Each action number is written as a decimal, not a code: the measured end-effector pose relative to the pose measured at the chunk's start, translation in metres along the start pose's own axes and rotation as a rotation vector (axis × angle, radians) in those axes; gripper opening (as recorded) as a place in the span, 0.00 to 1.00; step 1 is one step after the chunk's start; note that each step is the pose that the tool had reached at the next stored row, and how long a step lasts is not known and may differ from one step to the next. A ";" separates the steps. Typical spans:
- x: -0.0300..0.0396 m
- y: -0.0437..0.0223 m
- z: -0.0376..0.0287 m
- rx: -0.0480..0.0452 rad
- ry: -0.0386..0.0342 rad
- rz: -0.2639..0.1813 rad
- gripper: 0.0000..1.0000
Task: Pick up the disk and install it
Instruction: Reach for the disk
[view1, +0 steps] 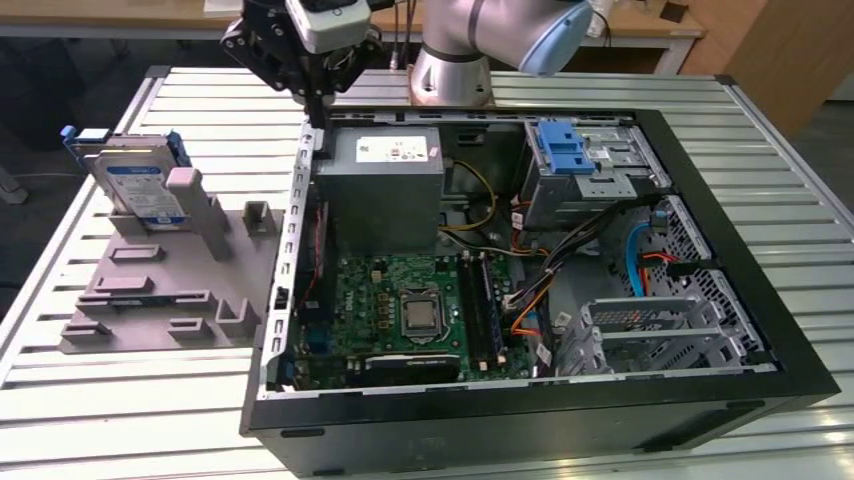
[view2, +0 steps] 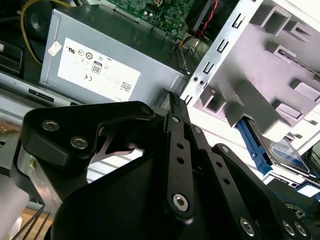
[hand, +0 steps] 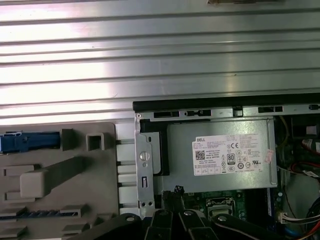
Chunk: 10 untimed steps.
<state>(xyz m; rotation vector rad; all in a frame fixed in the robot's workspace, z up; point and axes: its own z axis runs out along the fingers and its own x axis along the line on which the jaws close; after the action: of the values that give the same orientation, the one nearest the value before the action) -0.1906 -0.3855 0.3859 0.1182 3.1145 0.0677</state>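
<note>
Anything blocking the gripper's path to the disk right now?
Nothing visible. The gripper hangs over the case's corner by the power supply; the disk stands upright in the grey fixture at the exterior view's left, open air between.

Blue-framed silver disk (view1: 144, 192); grey fixture (view1: 160, 290); green motherboard (view1: 380, 285).

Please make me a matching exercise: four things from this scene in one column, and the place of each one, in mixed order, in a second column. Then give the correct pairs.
Things
1. disk
2. tool
3. blue latch
4. power supply box

Places
a. on top of the metal drive bay, inside the case
b. standing in the grey holder, outside the case, on the exterior view's left
c. above the case's rim, beside the power supply box
d. inside the case, white label facing up

Pairs: 1-b, 2-c, 3-a, 4-d
</note>
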 end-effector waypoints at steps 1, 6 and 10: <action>0.0008 0.0004 0.0001 0.0000 -0.0001 0.000 0.11; 0.0010 0.0005 0.0001 0.0000 0.0000 0.000 0.11; 0.0022 0.0011 0.0001 0.0000 0.0000 0.000 0.11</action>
<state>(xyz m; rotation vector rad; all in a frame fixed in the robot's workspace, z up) -0.1928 -0.3842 0.3858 0.1183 3.1145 0.0676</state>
